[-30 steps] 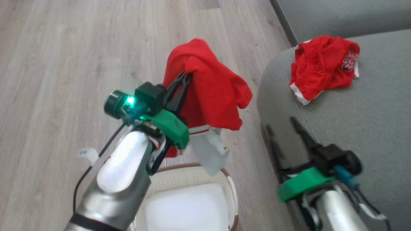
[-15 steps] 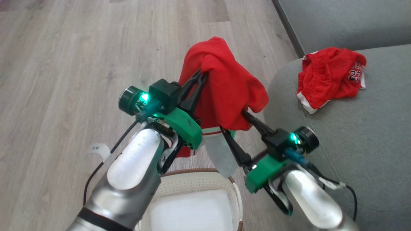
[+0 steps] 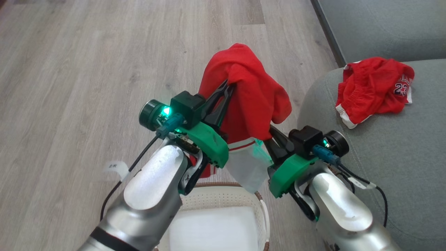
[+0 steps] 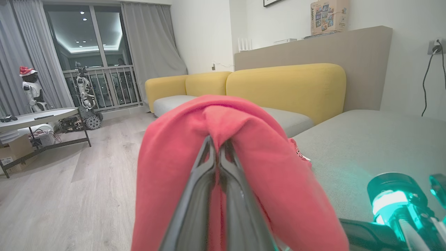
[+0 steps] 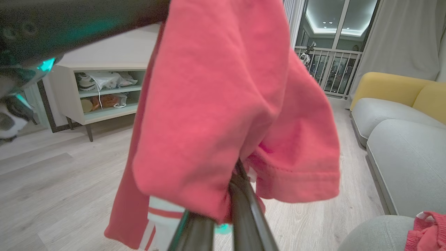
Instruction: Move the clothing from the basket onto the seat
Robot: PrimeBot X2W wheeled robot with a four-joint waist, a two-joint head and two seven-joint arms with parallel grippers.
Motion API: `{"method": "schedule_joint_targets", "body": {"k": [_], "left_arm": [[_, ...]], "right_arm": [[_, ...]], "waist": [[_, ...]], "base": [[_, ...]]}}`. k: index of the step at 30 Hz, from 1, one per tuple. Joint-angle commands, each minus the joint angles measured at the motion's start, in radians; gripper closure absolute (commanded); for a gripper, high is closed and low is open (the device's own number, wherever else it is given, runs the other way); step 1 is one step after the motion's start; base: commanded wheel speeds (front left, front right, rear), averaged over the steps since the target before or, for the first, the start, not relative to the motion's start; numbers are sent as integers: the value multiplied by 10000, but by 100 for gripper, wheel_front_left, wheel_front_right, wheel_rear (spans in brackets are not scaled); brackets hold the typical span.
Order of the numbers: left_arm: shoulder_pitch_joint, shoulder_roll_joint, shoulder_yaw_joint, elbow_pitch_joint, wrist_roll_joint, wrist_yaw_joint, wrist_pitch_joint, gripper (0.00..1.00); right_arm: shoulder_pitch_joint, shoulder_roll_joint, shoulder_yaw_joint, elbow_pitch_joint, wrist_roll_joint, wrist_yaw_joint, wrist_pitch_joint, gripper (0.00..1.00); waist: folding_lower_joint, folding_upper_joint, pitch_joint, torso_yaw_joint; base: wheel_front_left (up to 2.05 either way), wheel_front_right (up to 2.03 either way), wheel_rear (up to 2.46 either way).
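- Grey wood-plank floor (image 3: 87,69) runs under the whole scene, with the sofa at the robot's right.
- Nearest, the basket (image 3: 216,199) sits at the bottom of the head view. The part of its flat white bottom that shows is bare; the rest is cut off by the frame edge and the left forearm.
- Above it, the left gripper (image 3: 228,85) has its fingers pressed together on a fold near the top of the hanging garment (image 3: 251,94).
- The right gripper (image 5: 237,177) is closed on the same garment lower down, at a stitched hem. Its fingertips are buried in the cloth, so how much fabric they hold cannot be made out.
- This garment looks light, limp and probably slippery. It drapes in loose folds between the two grips, so hems and bunched folds seem the safest places to pinch.
- A pale, translucent piece hangs below a white band with red stripes; whether it is a label or lining is unclear.
- Farther off, the seat (image 3: 400,157) carries the other garment (image 3: 374,89), crumpled near its rounded corner, with a partly hidden number.
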Motion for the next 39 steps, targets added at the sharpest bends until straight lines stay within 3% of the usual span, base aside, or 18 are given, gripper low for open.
{"method": "schedule_joint_targets", "body": {"k": [1,9,10,11,12,13,31,39], "left_arm": [[-483,102,295,-368,-55,97,-112,100],[-219,202,419,-43,-295,258,-154,98],[-177,222,432,-20,-297,295,-183,69],[-123,233,451,-4,-315,328,-210,49],[-70,243,456,2,-318,360,-242,8],[-13,252,450,6,-317,383,-272,0],[926,147,-31,-261,-492,498,-609,0],[1003,111,-432,-353,-557,484,-644,0]], "right_arm": [[-514,103,29,-336,101,71,-51,100],[-409,103,-789,-747,560,71,-51,100],[-399,103,-969,-816,616,71,-51,100],[-404,103,-1148,-876,610,71,-51,100],[-416,103,-1336,-939,602,71,-51,100],[-430,103,-1515,-1008,608,71,-51,100],[-756,-81,-4014,-2242,-1033,71,-51,100],[-1011,-381,-4358,-2494,-1266,71,112,100]], "waist": [[1,-1,7,25],[1,-1,98,-167],[1,-1,114,-219],[1,-1,130,-283],[1,-1,145,-345],[1,-1,161,-414],[1,-1,450,-2237],[1,-1,710,-3113]], "base": [[0,0,0],[0,0,0],[0,0,0],[0,0,0],[0,0,0],[0,0,0],[0,0,0],[0,0,0]]}}
